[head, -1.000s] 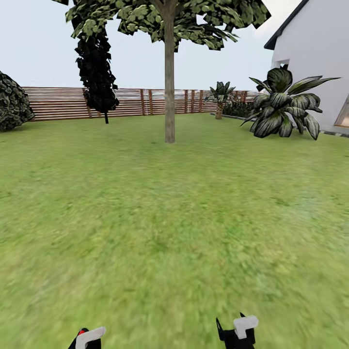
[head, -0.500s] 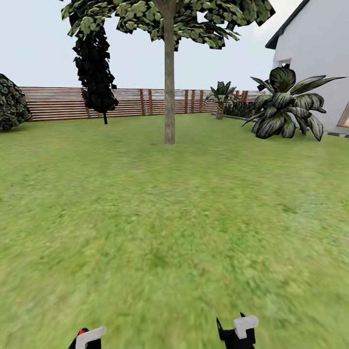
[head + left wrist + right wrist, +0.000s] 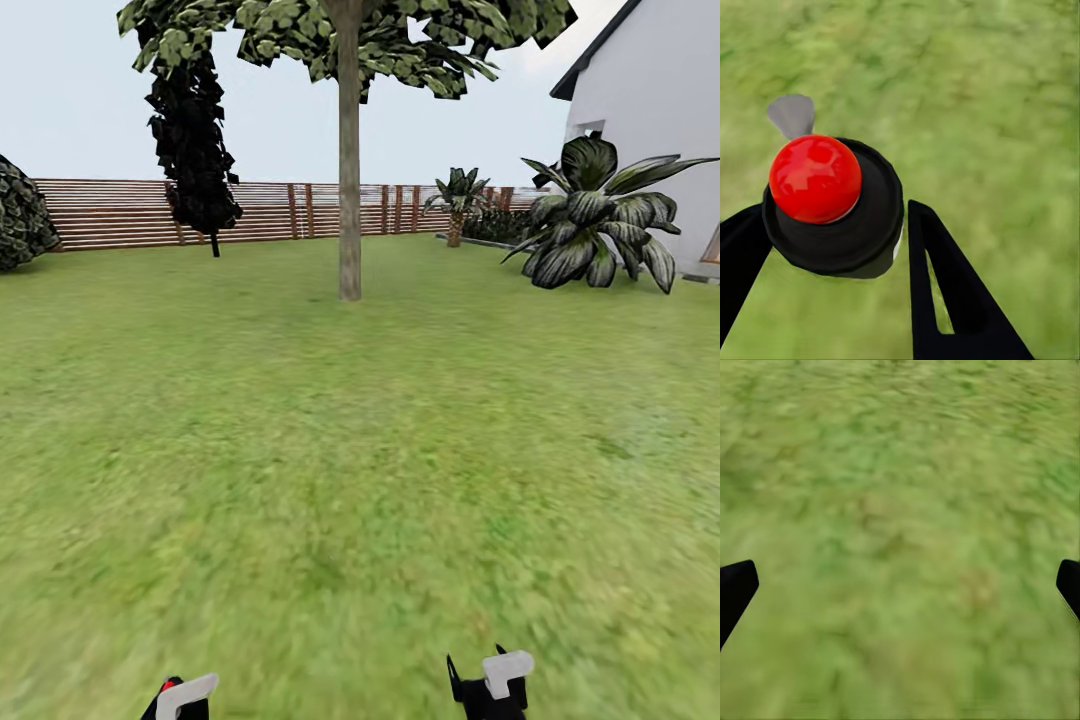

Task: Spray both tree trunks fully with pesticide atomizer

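Already the left claw pinches the black pesticide atomizer with its glossy red round cap, low over the green lawn. Ahead, well apart, stands the thick pale grey-brown trunk; best to drive close and square up before spraying. The right claw hangs spread, holding nothing.

Fence behind tree trunk

Atomizer: black round body, glossy red ball cap, grey nozzle tip; clamped between left claw fingers. Tree trunk: pale grey-brown, upright on lawn, straight ahead.
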### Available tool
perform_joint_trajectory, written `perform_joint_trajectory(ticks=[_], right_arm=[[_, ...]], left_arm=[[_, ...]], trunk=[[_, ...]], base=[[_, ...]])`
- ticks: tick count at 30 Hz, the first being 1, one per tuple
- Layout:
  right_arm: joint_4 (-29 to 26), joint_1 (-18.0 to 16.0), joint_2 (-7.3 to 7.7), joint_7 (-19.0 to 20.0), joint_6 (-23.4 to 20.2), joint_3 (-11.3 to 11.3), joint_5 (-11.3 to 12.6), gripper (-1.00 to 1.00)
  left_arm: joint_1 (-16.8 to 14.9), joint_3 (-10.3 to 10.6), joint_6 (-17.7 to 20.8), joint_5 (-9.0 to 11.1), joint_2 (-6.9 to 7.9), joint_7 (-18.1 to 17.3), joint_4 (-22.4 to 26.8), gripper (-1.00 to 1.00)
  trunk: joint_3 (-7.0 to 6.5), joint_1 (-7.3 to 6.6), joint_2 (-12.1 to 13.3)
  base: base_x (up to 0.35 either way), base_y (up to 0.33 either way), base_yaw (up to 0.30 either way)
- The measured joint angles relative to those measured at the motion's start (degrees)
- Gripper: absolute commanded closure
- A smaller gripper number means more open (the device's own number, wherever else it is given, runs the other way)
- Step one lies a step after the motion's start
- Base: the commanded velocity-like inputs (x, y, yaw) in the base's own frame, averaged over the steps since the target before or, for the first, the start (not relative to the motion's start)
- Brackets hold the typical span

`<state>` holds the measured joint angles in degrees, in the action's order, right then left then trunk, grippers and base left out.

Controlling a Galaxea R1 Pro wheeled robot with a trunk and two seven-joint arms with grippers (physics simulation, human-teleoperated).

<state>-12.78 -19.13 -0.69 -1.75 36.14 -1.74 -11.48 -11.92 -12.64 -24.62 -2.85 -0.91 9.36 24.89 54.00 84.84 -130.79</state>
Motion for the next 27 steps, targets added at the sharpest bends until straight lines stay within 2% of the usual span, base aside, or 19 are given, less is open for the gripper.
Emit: perform_joint_trajectory(ticks=[27], right_arm=[[0.02,0.00,0.00,0.00,0.00,0.00,0.00,-1.00]], left_arm=[[0.00,0.00,0.03,0.00,-0.01,0.00,0.00,1.00]], trunk=[[0.00,0.00,0.00]], base=[[0.340,0.000,0.000]])
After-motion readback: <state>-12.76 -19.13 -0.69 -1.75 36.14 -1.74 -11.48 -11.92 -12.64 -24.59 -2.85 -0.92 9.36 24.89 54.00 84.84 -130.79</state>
